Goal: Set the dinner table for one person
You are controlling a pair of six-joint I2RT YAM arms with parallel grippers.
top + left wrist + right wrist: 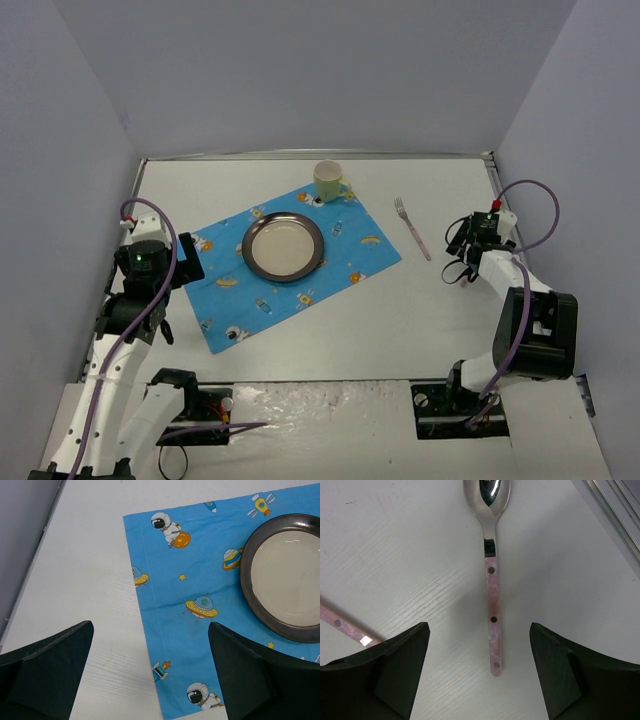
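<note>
The white dinner table [420, 320] carries a blue space-print placemat [300, 290] with a dark-rimmed plate [283, 246] on it. A pale yellow-green cup [329, 181] stands at the mat's far corner. A pink-handled fork [412, 229] lies to the right of the mat. A pink-handled spoon [492, 605] lies flat between the open jaws of my right gripper [478, 630], its bowl pointing away; the arm hides it in the top view. My right gripper [458, 255] hovers just right of the fork. My left gripper [150, 645] is open and empty above the mat's left edge [145, 610].
Pale lavender walls enclose the table on three sides. A metal rim [615, 510] runs close by on the spoon's right. The fork's handle end [345, 627] shows left of the right gripper. The plate's rim [250, 580] lies ahead and right of the left gripper.
</note>
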